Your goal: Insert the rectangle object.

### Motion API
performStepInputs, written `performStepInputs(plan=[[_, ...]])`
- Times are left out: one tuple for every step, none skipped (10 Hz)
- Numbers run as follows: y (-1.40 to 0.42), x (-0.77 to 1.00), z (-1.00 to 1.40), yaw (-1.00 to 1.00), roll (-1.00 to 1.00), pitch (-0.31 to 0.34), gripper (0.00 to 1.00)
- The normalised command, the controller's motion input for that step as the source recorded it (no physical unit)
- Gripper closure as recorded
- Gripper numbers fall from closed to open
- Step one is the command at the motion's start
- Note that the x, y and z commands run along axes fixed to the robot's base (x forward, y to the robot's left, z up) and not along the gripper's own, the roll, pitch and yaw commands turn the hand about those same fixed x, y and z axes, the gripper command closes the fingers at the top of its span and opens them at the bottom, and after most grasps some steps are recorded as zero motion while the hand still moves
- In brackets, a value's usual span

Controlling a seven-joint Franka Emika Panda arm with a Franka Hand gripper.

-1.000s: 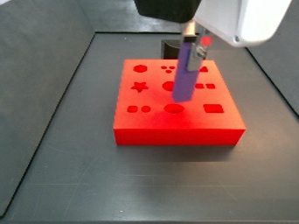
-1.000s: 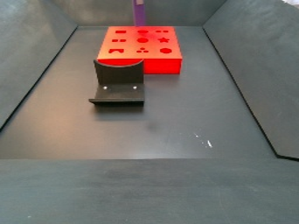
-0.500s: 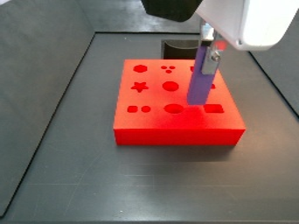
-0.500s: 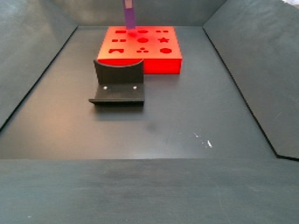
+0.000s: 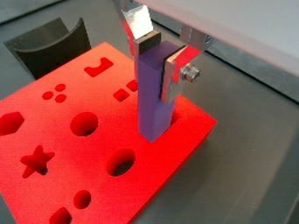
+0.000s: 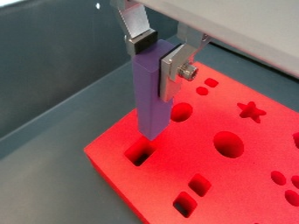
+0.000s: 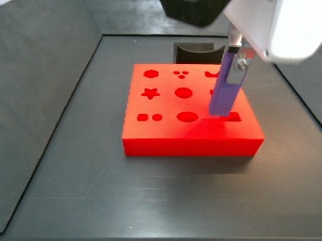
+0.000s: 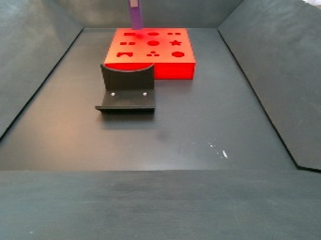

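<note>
Bar (image 7: 224,87) and gripper (image 7: 235,58) have shifted right across the red block (image 7: 189,118) since a second ago: from over the middle column of holes, to right of centre half a second back, to above the rectangular slot (image 7: 229,117) at the block's right edge now. In the far side view the bar's tip (image 8: 134,13) has slid left along the block's back edge.

Near to far in a side view: bare dark floor (image 8: 163,178), then the dark curved holder (image 8: 127,86), empty, touching or just in front of the block (image 8: 152,52), then the bar at the back.

Jaws closed on the bar's upper end; both wrist views show a silver finger (image 5: 142,33) with dark pad on one face and a finger (image 6: 177,63) on the opposite face. Bar (image 5: 156,94) hangs roughly upright, slightly tilted in the side view.

In a wrist view the bar's lower end (image 6: 149,129) sits just above and beside the rectangular slot (image 6: 140,156); looks not yet entered, though whether it touches the block top I cannot tell.

Judgement: lateral move to the target hole is about done. Next is fine alignment, then straight descent. Risk: the tilt or a small offset catches the bar's end on the slot rim.
</note>
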Motion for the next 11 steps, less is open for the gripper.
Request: performStepInputs(plan=[[-0.19, 0.37, 0.07, 0.0, 0.5, 0.051, 1.0], [-0.21, 0.35, 0.13, 0.0, 0.47, 0.047, 1.0], [0.0, 0.28, 0.0, 0.02, 0.09, -0.019, 1.0], [0.0, 0.23, 0.0, 0.0, 0.03, -0.099, 1.0], [0.0, 0.15, 0.0, 0.0, 0.01, -0.107, 1.0], [0.0, 0.14, 0.0, 0.0, 0.0, -0.123, 1.0], [0.0, 0.2, 0.0, 0.0, -0.02, -0.194, 1.0], [0.0, 0.11, 0.0, 0.0, -0.01, -0.229, 1.0], [0.0, 0.08, -0.07, 0.0, 0.0, -0.194, 1.0], [0.11, 0.0, -0.19, 0.0, 0.0, -0.163, 1.0], [0.12, 0.0, -0.25, 0.0, -0.02, -0.149, 1.0]])
